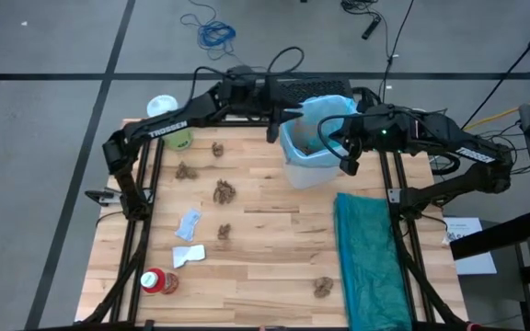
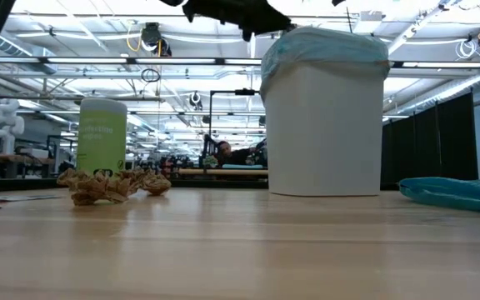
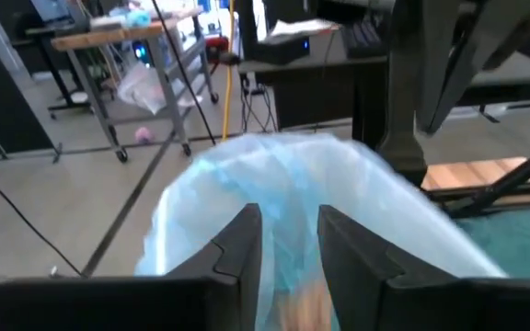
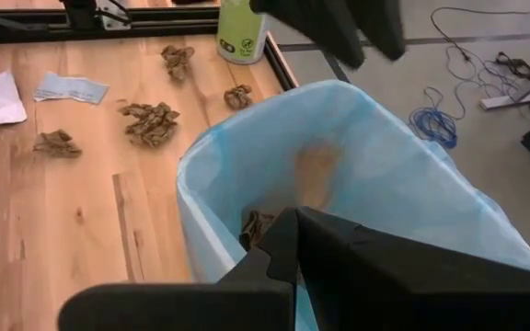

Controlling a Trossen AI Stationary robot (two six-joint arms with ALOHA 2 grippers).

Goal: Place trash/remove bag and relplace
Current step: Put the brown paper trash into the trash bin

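Two pincers above the bag [image 1: 325, 129], left pincer [image 3: 288, 234] parted (wrist view), right pincer [image 4: 293, 241] shut, one wad [image 4: 258, 228] inside

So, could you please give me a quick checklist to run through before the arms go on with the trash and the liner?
1. Light blue bag folded over the rim of the white wastebasket: ok.
2. Wastebasket upright on the table: ok.
3. Trash collected: not ok; at least one paper wad lies in the bag, but others remain on the table, with the white scraps and the red container.
4. Left gripper open above the bag: ok.
5. Right gripper at the basket's rim; grip: cannot tell.
6. Teal bag lying clear of the basket: ok.
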